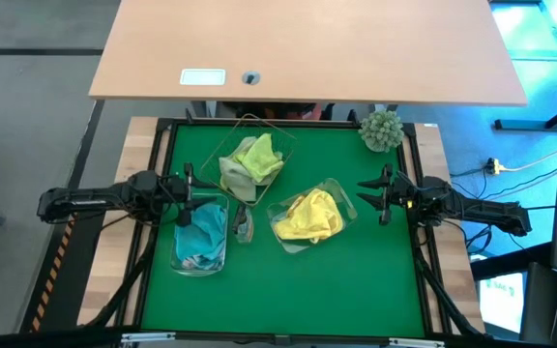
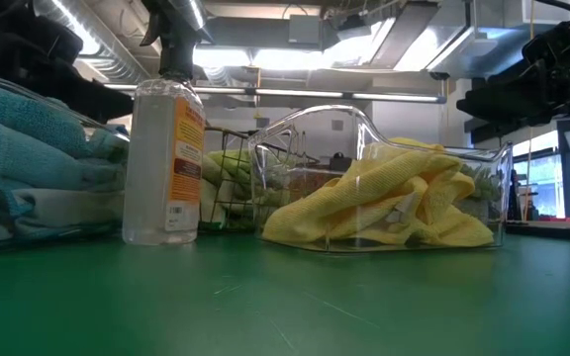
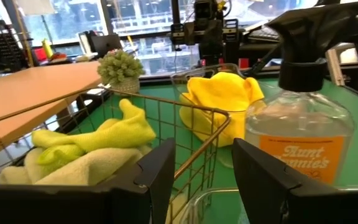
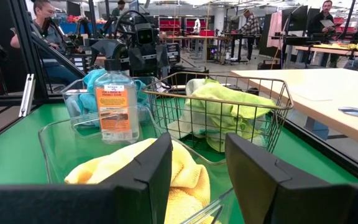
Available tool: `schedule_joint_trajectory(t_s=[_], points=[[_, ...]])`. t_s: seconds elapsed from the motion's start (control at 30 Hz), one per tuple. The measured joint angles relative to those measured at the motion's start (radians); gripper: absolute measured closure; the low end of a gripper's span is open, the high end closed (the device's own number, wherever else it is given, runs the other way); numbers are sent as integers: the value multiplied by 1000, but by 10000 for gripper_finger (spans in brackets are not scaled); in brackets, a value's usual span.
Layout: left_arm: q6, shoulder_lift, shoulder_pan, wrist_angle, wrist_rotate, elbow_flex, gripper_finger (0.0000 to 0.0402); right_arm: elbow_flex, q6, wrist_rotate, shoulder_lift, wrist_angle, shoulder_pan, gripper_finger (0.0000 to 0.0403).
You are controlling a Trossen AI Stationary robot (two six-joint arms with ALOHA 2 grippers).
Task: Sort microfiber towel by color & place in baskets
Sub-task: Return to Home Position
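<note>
High view: towels (image 1: pixel 307 215) are sorted inside the three baskets (image 1: pixel 344 198). Left wrist view: the left gripper (image 3: pixel 204 162) is held part open, empty. Right wrist view: the right gripper (image 4: pixel 197 155) likewise. Both should be retracted slowly, kept clear of the bottle (image 4: pixel 115 102).

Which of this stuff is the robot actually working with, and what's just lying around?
Job: yellow towels, green towels, teal towels; wire basket, yellow's clear bin, teal's clear bin; left gripper, right gripper, idle at table sides.
Lying about: spray bottle, plant ball, wooden desk.
</note>
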Motion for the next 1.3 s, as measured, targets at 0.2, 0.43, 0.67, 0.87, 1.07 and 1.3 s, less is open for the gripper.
schedule_joint_trajectory(t_s=[0.2, 0.43, 0.67, 0.87, 1.07, 1.3], points=[[5, 0, 0, -4, -34, 0, 248, 0, 0, 0, 0, 0, 0, 255], [8, 0, 0, -4, -34, 0, 248, 0, 0, 0, 0, 0, 0, 255], [8, 0, 0, -4, -34, 0, 248, 0, 0, 0, 0, 0, 0, 255], [8, -2, -10, -4, -35, 0, 248, 0, 0, 0, 0, 0, 0, 255], [8, -2, -43, -4, -35, 0, 248, 0, 0, 0, -12, 0, 0, 255], [8, -34, -81, -4, -36, 0, 248, 0, 0, 0, -15, 0, 0, 255]])
